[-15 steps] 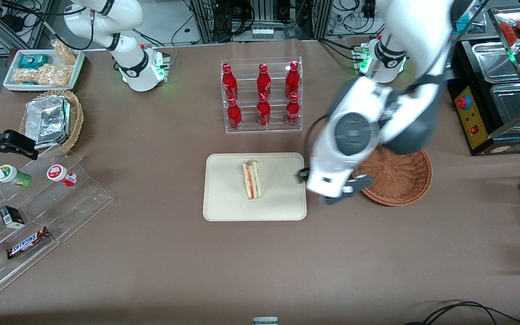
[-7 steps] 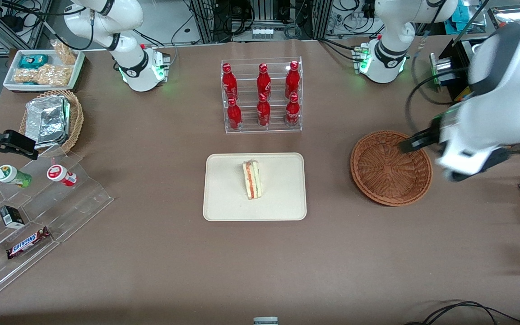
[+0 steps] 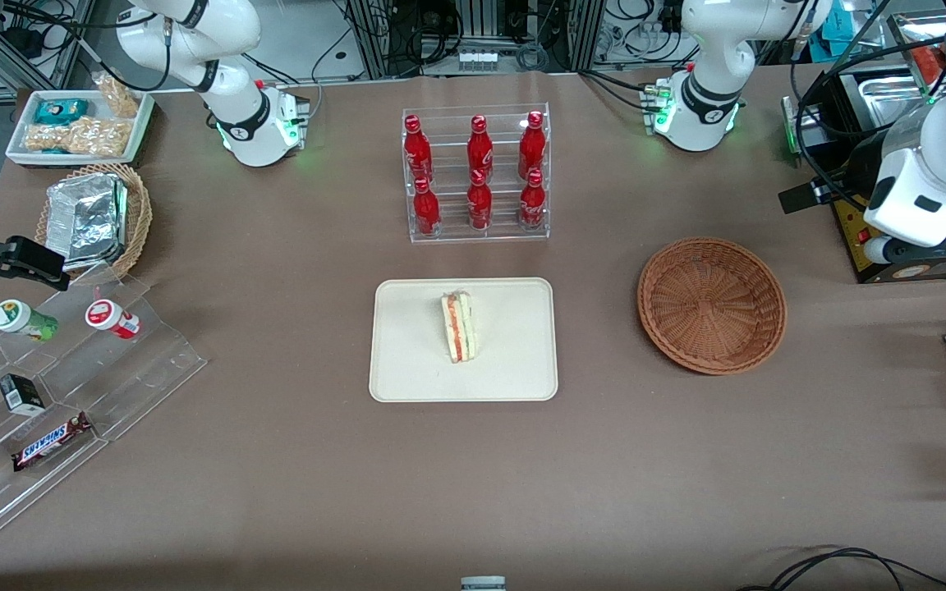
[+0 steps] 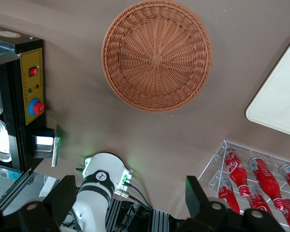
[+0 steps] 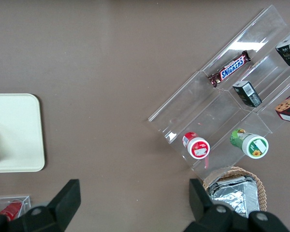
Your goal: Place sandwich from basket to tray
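Observation:
The sandwich [image 3: 458, 327] lies on the cream tray [image 3: 415, 353], near its middle, with its orange and green filling layers showing. The reddish-brown basket [image 3: 711, 305] stands beside the tray toward the working arm's end and holds nothing; it also shows in the left wrist view [image 4: 157, 55]. My left gripper [image 4: 129, 195] is open and empty, held high above the table. In the front view its hand [image 3: 912, 201] is over the table's edge at the working arm's end, well away from the basket and the tray.
A clear rack of red bottles [image 3: 477, 172] stands farther from the camera than the tray. A black control box [image 3: 855, 226] sits under the hand. A tan basket with a foil packet [image 3: 91, 217], a snack tray [image 3: 79, 123] and an acrylic snack stand [image 3: 71, 394] lie toward the parked arm's end.
The left arm has swung from between the tray and the basket, over the basket, out to the working arm's end of the table. The sandwich stays on the tray.

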